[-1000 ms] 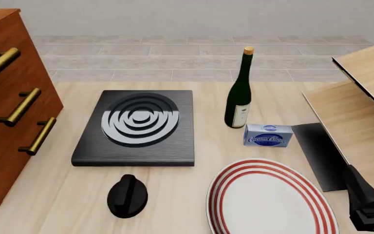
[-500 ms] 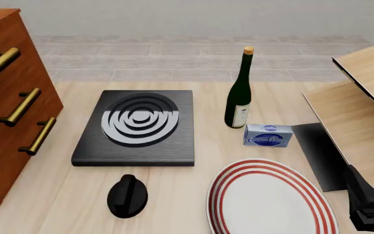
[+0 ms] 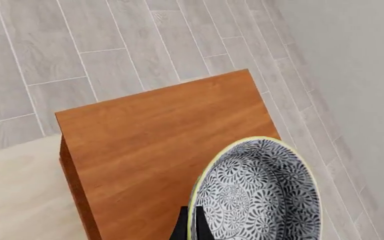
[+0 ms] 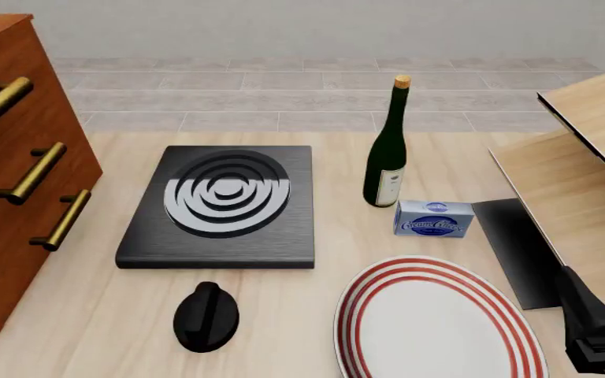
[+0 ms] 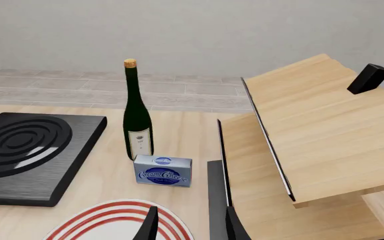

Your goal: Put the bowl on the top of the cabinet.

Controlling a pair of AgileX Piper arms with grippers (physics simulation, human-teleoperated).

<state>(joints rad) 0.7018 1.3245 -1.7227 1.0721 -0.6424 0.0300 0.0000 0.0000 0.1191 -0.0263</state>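
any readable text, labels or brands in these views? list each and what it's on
"Cream Cheese": white script in a dark blue oval on the small blue box, clearest in the right wrist view; smaller print on it is too blurred to read.
Wine bottle: its pale label carries dark marks, too small to read.
Nothing readable on the bowl, cabinet, plate or black burner plate.

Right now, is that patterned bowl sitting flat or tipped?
Tipped: the bowl is held on edge over the cabinet top, its patterned inside facing the left wrist camera.
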